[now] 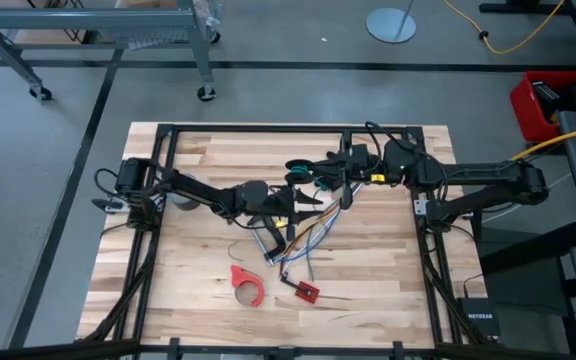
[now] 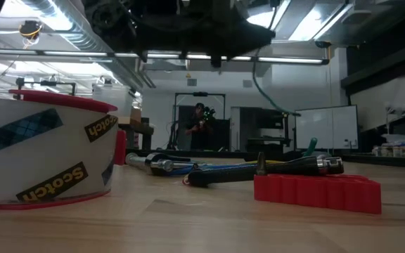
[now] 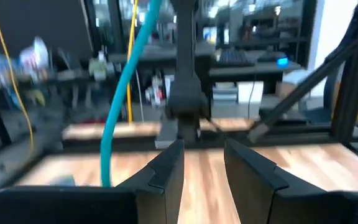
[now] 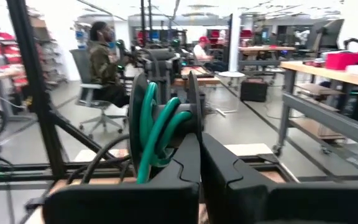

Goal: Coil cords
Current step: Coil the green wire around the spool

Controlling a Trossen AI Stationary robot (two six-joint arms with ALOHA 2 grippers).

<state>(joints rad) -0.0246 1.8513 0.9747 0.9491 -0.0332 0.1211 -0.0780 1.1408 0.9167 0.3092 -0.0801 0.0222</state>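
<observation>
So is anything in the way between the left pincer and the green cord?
Nothing I can see. The left pincer is open, and the green cord runs right beside one finger. The right pincer grips the coil.

two dark, jointed arms are seen, built of matte black segments with rounded housings at the joints. black cables are looped along the links, and a small yellow label is carried near the right wrist. each gripper, left gripper [image 3: 204, 171] and right gripper [image 4: 201, 165], is formed of two angular black fingers with bevelled edges.
</observation>
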